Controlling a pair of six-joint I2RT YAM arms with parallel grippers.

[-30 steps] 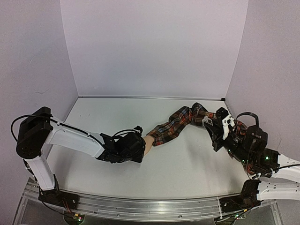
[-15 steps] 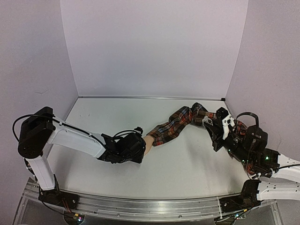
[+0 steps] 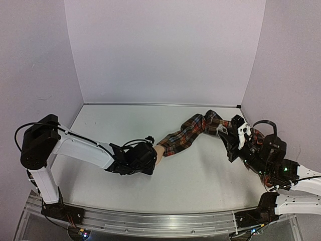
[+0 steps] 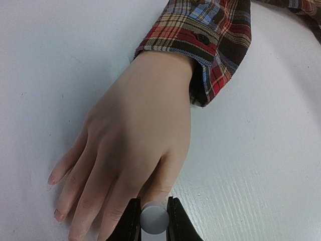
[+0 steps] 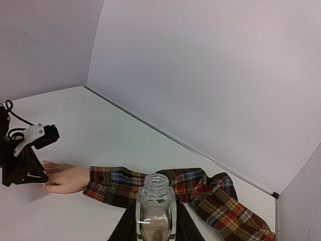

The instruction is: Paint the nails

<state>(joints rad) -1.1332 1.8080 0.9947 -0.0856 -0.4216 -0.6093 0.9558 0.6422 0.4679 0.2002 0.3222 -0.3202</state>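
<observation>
White tabletop (image 3: 200, 175), bare and matt, closed in by pale lilac walls (image 3: 160, 50) on three sides.

Left gripper (image 4: 154, 221): clenched on a round grey-white cap (image 4: 154, 219), seen end-on between the two dark fingers. Judged to be the brush cap. No bristles are visible, as anything below the cap is hidden.

Directly ahead of it lies the mannequin hand (image 4: 135, 135), palm down and flat on the table with its fingers slightly spread. The gripper sits over the tip of the thumb. The nails (image 4: 58, 216) are at the fingertips, towards the lower left of the left wrist view. Two show, pinkish, and the rest are cut off by the frame edge. The wrist enters the cuff of a red plaid sleeve (image 4: 210, 35), which trails across the table towards the right arm.

Right gripper (image 5: 155, 223): closed on the shoulders of a small clear bottle (image 5: 156, 201), upright with its neck open, held above the far end of the sleeve.

Risks noted:
- The brush tip is unseen, so contact with a nail cannot be confirmed, and polish may land on skin or table.
- The nails are tiny, so a small lateral error would smear the finger.
- The hand appears unfixed, and downward pressure could slide or roll it.
- The open bottle would spill onto the fabric if it tilts.
</observation>
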